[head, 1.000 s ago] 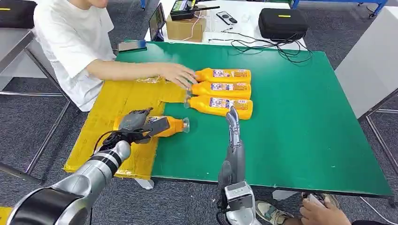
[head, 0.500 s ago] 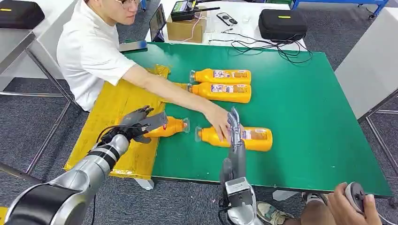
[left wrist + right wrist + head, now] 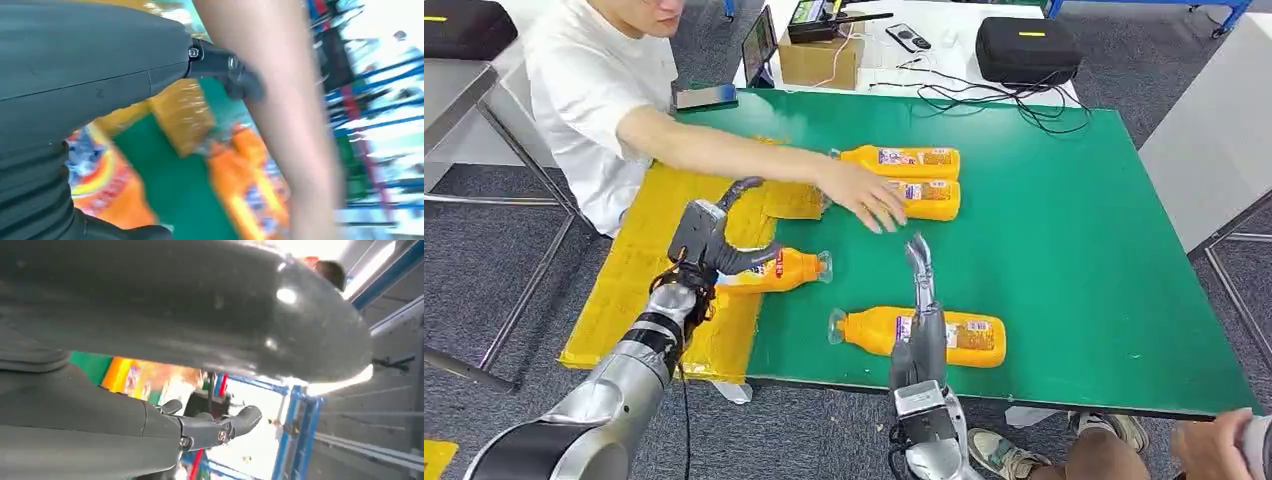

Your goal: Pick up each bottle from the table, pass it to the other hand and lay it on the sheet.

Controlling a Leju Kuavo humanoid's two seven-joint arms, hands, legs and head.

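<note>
Head view: we count four bottles (image 3: 921, 335) on the table (image 3: 1084, 250), one on the sheet (image 3: 654, 250) under our spread left hand (image 3: 709, 240); right hand (image 3: 921, 290) straight-fingered, empty; a person's arm (image 3: 754, 160) crosses.

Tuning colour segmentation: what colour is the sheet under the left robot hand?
Yellow sheet, against the green table; clearest in the head view.

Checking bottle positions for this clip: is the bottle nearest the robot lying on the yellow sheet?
No, the bottle nearest the robot lies on the bare green table, well apart from the yellow sheet.
</note>
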